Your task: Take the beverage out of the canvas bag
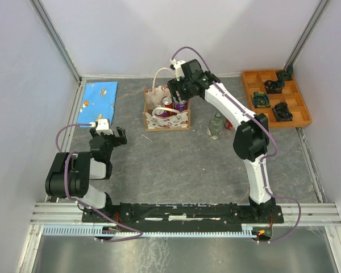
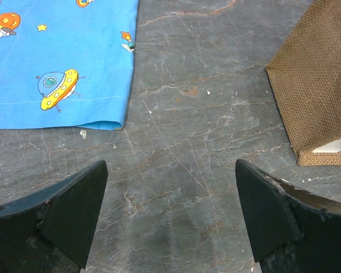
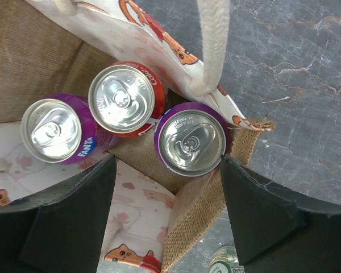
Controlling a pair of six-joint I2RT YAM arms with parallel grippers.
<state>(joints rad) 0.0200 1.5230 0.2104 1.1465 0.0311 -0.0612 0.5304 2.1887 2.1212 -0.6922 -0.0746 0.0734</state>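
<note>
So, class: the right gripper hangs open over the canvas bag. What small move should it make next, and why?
Probably lower the right gripper straight down around the corner purple can in the canvas bag: its jaws stand open, that can lies between them, ungripped.

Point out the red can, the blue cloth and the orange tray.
red can (image 3: pixel 121 98), right wrist view, silver lid.
blue cloth (image 2: pixel 74 40), left wrist view, plain patch.
orange tray (image 1: pixel 253 79), top view, bare corner compartment.
</note>
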